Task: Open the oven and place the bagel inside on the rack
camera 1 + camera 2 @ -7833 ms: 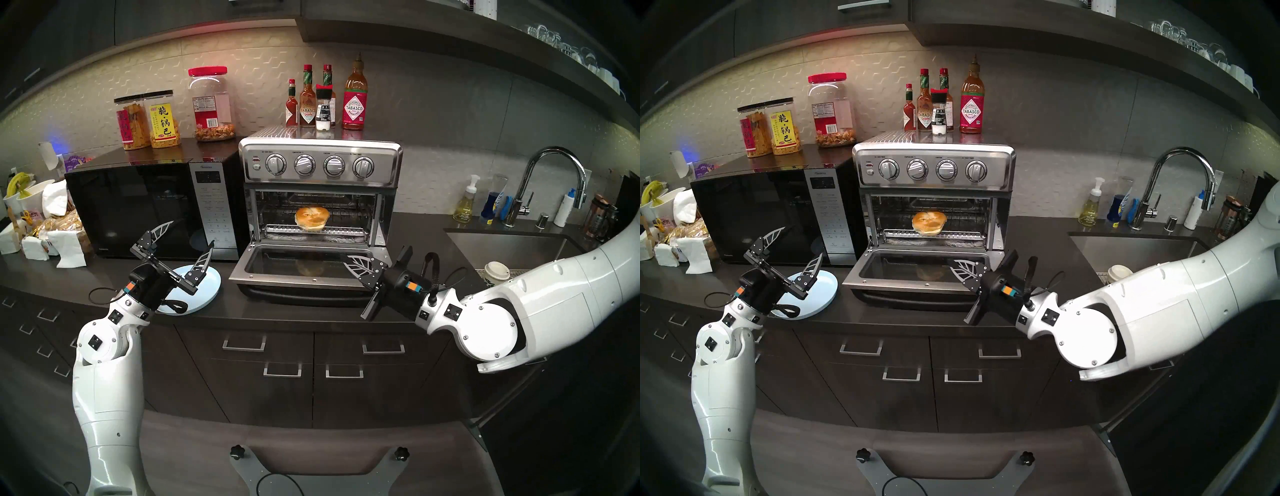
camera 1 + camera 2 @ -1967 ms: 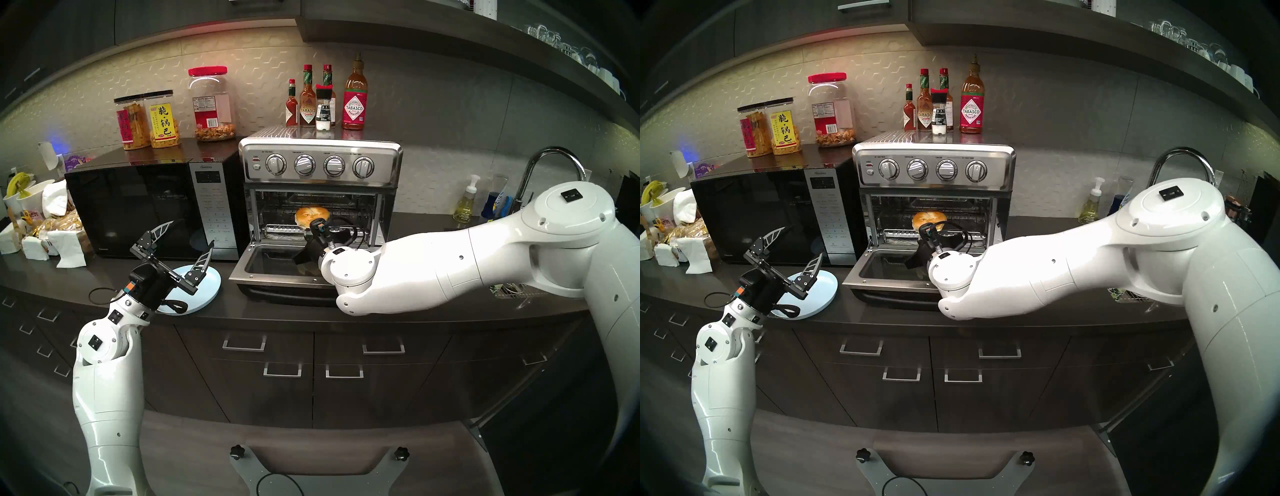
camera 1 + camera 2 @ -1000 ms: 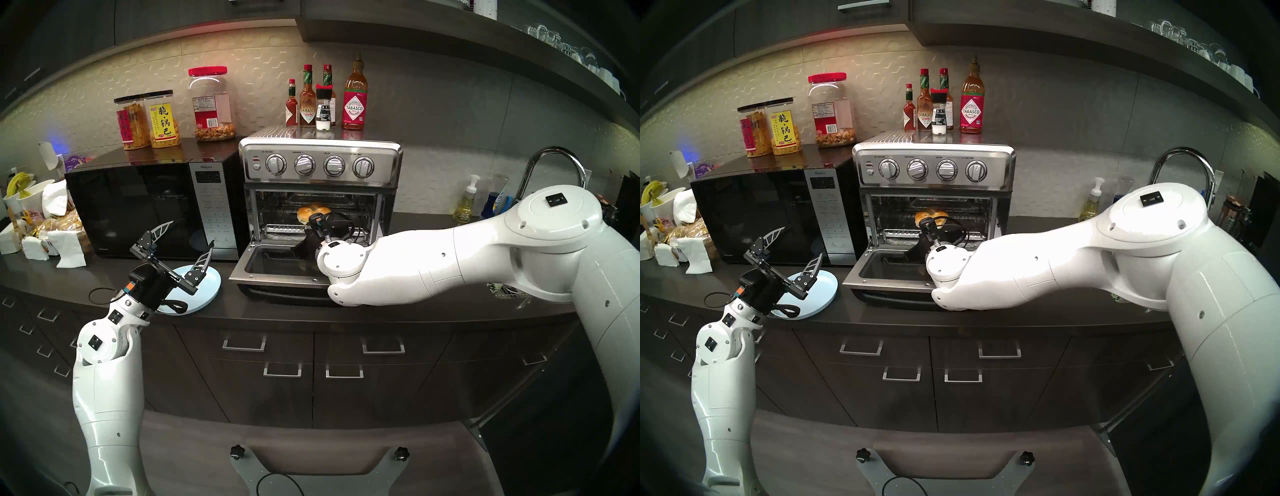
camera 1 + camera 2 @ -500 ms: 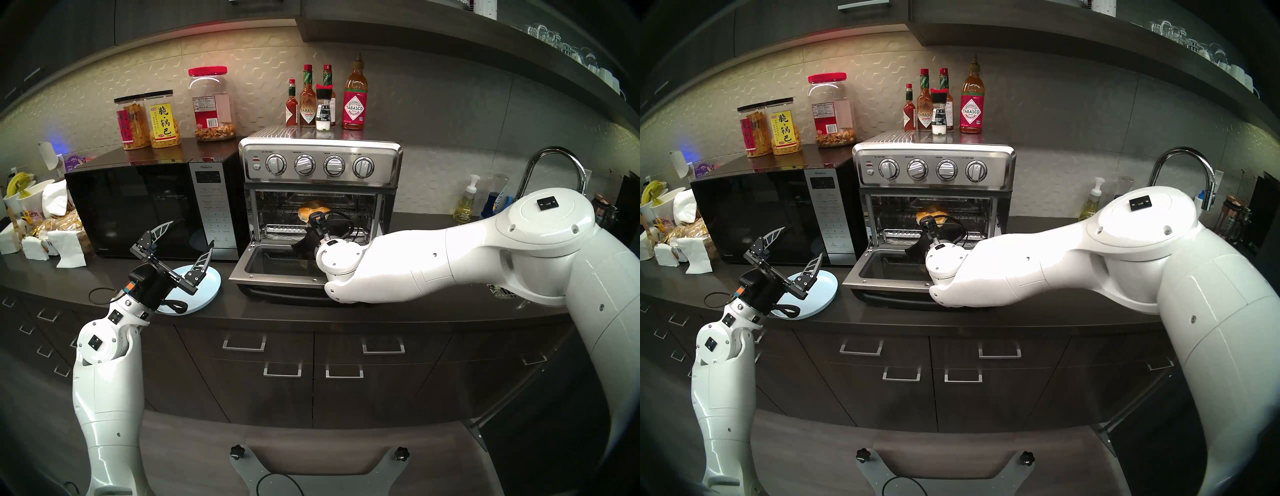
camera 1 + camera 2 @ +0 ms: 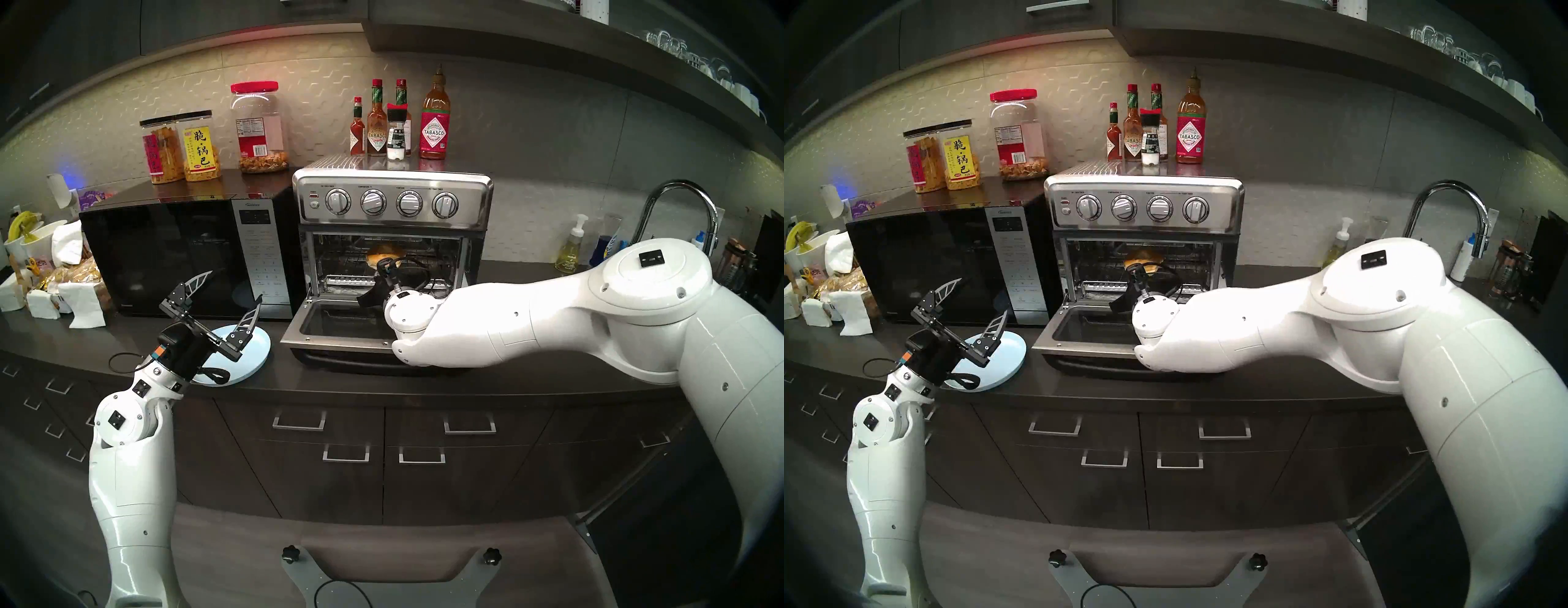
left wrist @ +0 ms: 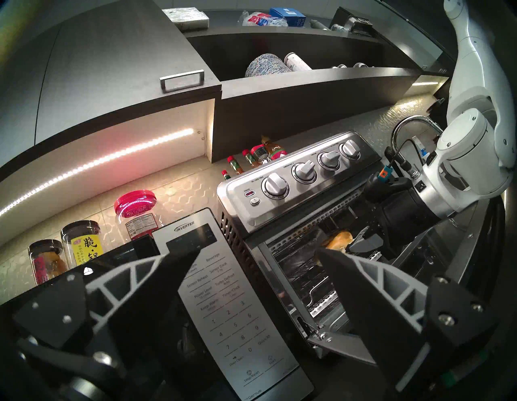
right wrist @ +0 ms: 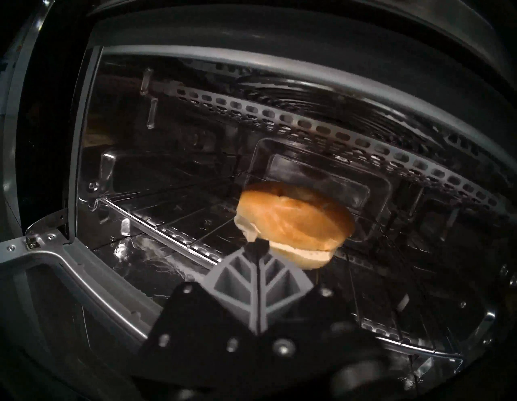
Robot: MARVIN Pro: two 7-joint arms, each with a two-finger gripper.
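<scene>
The steel oven (image 5: 392,199) stands open with its glass door (image 5: 339,335) dropped flat. The golden bagel (image 5: 382,253) sits inside on the wire rack (image 7: 173,221), looking tilted, and also shows in the right wrist view (image 7: 293,221). My right gripper (image 7: 257,246) reaches over the door into the cavity. Its fingers are pressed together and their tips touch the bagel's front edge without gripping it. My left gripper (image 5: 234,286) is open and empty above the pale blue plate (image 5: 259,348), left of the oven.
A foil-lined tray (image 7: 156,252) lies under the rack. The black microwave (image 5: 169,254) stands against the oven's left side. Sauce bottles (image 5: 435,123) stand on top of the oven. The sink and faucet (image 5: 679,191) are to the right, and my right forearm crosses the counter.
My right arm swung in from the door's right edge into the oven. Over the last second its shut fingers pushed the bagel further back on the rack. The left arm has not moved.
</scene>
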